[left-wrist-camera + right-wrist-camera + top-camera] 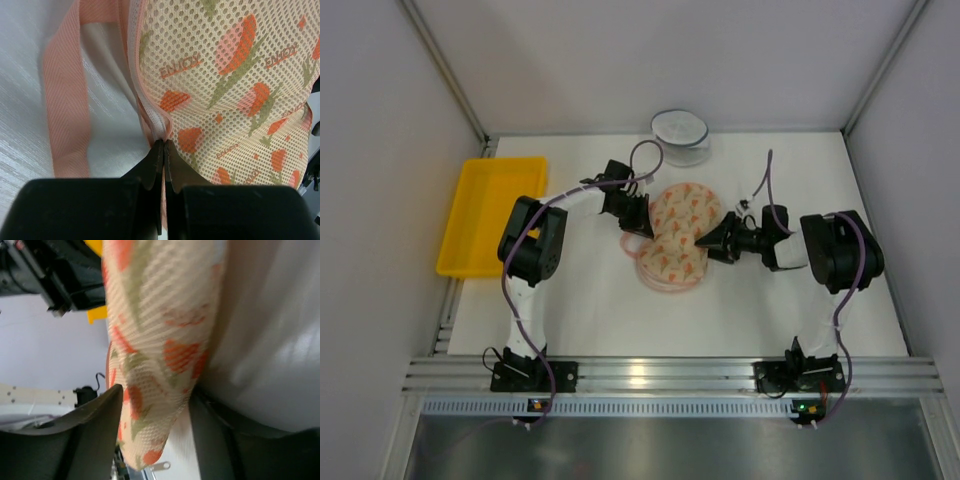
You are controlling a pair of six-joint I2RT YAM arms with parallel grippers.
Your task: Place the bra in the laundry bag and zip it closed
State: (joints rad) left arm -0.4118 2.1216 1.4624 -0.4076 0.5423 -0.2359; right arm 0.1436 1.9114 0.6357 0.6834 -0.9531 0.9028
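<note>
The laundry bag (pixel 678 236), cream mesh with an orange print and pink zip edging, lies in the middle of the table with its two halves folded together. My left gripper (pixel 637 226) is at its left edge. In the left wrist view the gripper (pixel 164 143) is shut on the pink zip edging of the bag (pixel 235 85). My right gripper (pixel 713 240) is at the bag's right edge. In the right wrist view the gripper (pixel 156 400) is closing on the puffed bag (pixel 160 340). A metal zip tab (pixel 160 466) hangs below it. The bra shows in no view.
A yellow plastic tray (pixel 490 212) lies at the table's left edge. A clear round bowl (pixel 680 135) stands at the back behind the bag. A loose pink strap (pixel 65 100) lies on the table left of the bag.
</note>
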